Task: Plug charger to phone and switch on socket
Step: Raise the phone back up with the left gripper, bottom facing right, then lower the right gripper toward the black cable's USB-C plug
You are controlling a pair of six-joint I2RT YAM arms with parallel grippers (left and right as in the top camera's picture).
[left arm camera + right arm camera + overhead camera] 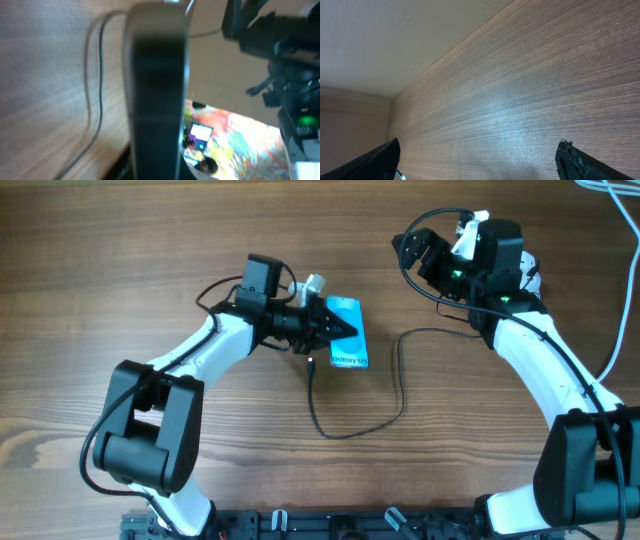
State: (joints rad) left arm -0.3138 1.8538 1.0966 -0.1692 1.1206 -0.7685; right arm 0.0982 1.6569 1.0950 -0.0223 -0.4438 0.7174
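The phone (350, 332) is held in the air with its turquoise screen up over the table's middle. My left gripper (333, 328) is rolled on its side and shut on the phone's left edge. In the left wrist view the phone (155, 95) shows edge-on as a dark, blurred bar. The charger, a thin black cable (345, 432), has its plug tip (312, 362) by the phone's lower left corner, apart from it, and loops right toward my right arm. It also shows in the left wrist view (100, 85). My right gripper (420, 255) is open and empty over bare wood (520, 100). The socket is hidden.
A thick white cord (626, 320) runs along the table's right edge and passes behind my right arm. The right arm's black wiring loops around its wrist at the back right. Bare wood lies at the left and in front.
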